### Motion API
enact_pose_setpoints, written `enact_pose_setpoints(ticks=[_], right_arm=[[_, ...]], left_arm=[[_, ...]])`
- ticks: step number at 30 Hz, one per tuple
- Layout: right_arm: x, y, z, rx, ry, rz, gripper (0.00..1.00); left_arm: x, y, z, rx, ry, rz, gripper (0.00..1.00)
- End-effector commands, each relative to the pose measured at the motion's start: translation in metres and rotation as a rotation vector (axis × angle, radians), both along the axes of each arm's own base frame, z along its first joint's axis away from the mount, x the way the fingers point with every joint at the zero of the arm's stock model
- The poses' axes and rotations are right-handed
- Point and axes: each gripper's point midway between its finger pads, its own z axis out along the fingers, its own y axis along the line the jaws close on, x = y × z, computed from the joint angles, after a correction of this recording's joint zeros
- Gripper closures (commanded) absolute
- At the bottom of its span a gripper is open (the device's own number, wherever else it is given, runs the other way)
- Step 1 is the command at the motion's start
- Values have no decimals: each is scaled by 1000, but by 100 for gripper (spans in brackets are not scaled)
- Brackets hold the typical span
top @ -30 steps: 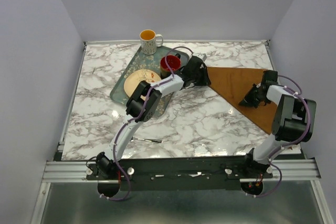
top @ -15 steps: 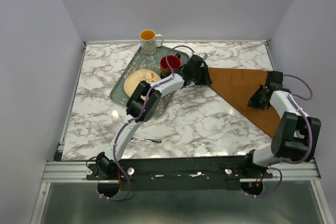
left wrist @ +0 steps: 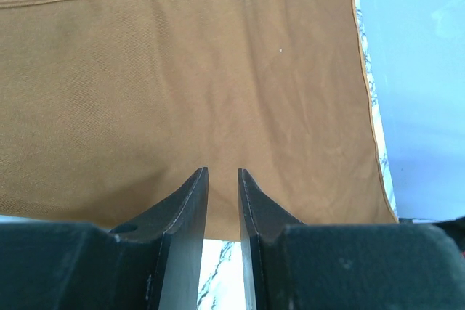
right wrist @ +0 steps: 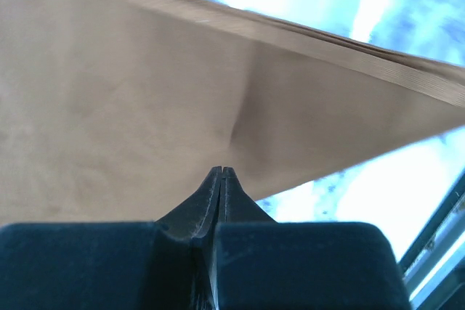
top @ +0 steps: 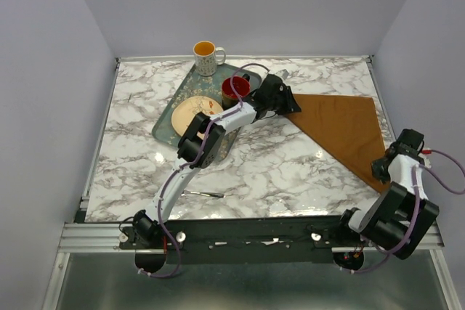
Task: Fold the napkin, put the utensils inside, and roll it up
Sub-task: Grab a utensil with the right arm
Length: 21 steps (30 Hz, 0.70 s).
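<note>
From where I stand, the rust-brown cloth napkin (top: 340, 123) lies flat on the white marbled table (top: 276, 168) as a broad triangle. It is smooth and matte, with a stitched hem, and layers show along one edge.

The left gripper (top: 289, 102) sits at the triangle's pointed corner. Its fingers (left wrist: 185, 208) stand a thin slit apart with nothing seen between them. Their tips are over the cloth's near edge, and the sheet spreads out ahead of them.

The right gripper (top: 381, 170) is at the corner nearest the arms, closed on nothing over the cloth. The cloth puckers into a small crease just ahead of its tips.

A slim silvery metal utensil (top: 203, 193) lies well behind the left gripper, near that arm's base.
</note>
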Motion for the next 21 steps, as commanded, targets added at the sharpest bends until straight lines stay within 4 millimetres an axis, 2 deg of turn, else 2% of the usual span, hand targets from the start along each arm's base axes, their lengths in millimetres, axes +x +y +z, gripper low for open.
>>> enact_pose_setpoints(ticks=[1, 3, 11, 14, 16, 17, 21], right_arm=[[-33, -11, -10, -11, 25, -199, 95], [-48, -16, -17, -2, 47, -264, 96], [-66, -22, -49, 111, 109, -338, 99], [-69, -27, -44, 85, 95, -355, 99], [-67, -31, -35, 55, 69, -342, 99], [-64, -36, -23, 12, 30, -334, 99], [-69, -37, -10, -56, -20, -368, 99]], left_arm=[[12, 6, -14, -22, 44, 46, 70], [16, 13, -24, -10, 76, 69, 71], [23, 25, -42, -20, 143, 96, 72], [23, 26, -44, -20, 147, 94, 72], [24, 28, -43, -18, 143, 92, 73], [23, 28, -43, -10, 132, 84, 73], [28, 28, -31, -5, 100, 93, 73]])
